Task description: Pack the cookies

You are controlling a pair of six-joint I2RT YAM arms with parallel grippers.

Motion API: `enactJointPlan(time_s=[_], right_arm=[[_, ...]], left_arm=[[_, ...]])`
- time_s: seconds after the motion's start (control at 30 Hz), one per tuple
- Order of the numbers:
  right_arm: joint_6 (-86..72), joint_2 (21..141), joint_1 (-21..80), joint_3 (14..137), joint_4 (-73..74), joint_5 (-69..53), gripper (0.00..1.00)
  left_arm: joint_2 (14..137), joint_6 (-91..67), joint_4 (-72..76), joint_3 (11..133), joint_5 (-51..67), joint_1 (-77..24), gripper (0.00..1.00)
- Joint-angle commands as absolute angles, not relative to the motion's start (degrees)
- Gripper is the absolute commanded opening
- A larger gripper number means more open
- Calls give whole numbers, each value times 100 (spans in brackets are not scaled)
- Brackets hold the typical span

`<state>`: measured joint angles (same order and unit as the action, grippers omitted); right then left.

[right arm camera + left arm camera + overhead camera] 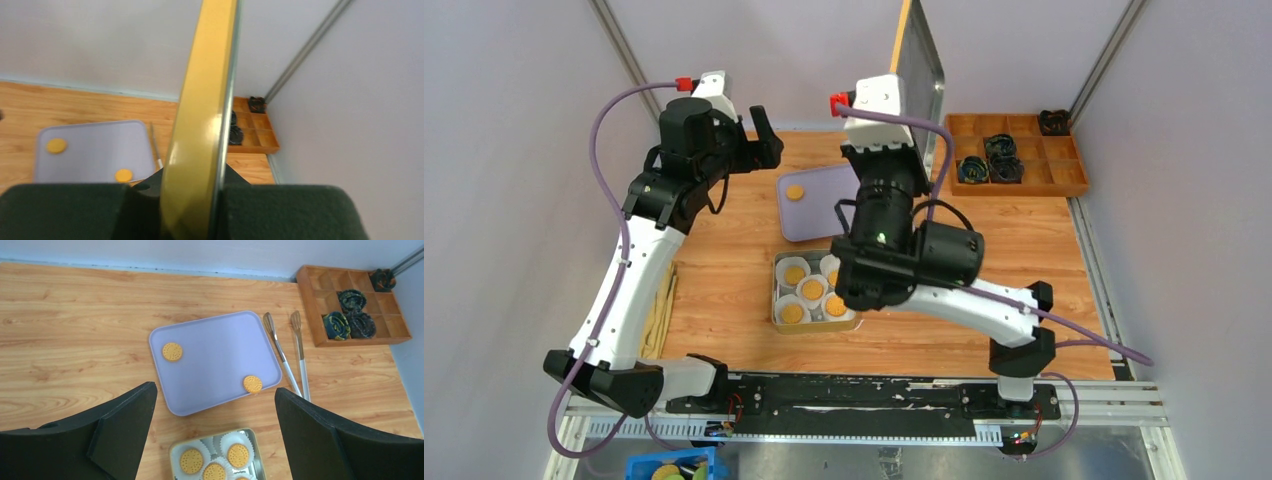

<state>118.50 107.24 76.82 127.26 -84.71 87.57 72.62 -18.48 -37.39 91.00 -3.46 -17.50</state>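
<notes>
Right claw [197,212] nearly closed, pinching yellow lid [200,100], lid upright, edge-on to wrist camera. Left claw [214,391] wide open, empty, hovering above purple tray [220,340]. Two cookies [172,351] on tray, well apart. More in paper cups [225,440] inside tin [776,292] beside tray; count unclear, right arm partly covers tin.

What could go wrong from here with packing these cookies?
The right gripper pinches the lid upright by one edge, so it might slip or tilt. Two cookies lie on the purple tray; lidding the tin now would leave them out. One sits near the tray's edge and might be knocked off.
</notes>
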Motion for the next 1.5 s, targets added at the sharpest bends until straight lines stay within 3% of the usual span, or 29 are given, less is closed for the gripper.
enactJointPlan(time_s=[0.0,0.2,0.47,0.63,0.77,0.87,1.0,1.1,1.27,1.47], right_arm=[[13137,10441,8594,13203,-8833,9720,1],[12820,10127,10166,13720,-8609,9715,2],[11417,9226,12431,13326,-7841,9710,2],[9386,8393,13621,12644,-6056,9684,2],[8536,7864,14514,12443,-5661,9612,2],[6806,7525,15032,12377,-3804,9484,2],[5997,7410,15344,12623,-3027,9360,0],[5673,7730,15379,13504,-2218,9385,0],[6576,8712,15404,14986,-2145,9140,0],[5754,8084,15425,14107,-1683,8120,0]], left_arm=[[7290,-1856,-3661,9331,-187,-1792,95],[7296,-1907,-3559,9354,-36,-1793,95],[7202,-1899,-3464,9264,-35,-1793,95],[7125,-1857,-3454,9271,-35,-1793,95],[7065,-1831,-3471,9281,-49,-1793,95],[7009,-1794,-3480,9289,-124,-1793,95],[7000,-1775,-3528,9359,-158,-1793,95],[7018,-1746,-3608,9439,-174,-1793,95],[6986,-1680,-3674,9484,-267,-1793,95],[7002,-1683,-3716,9618,-257,-1793,95]])
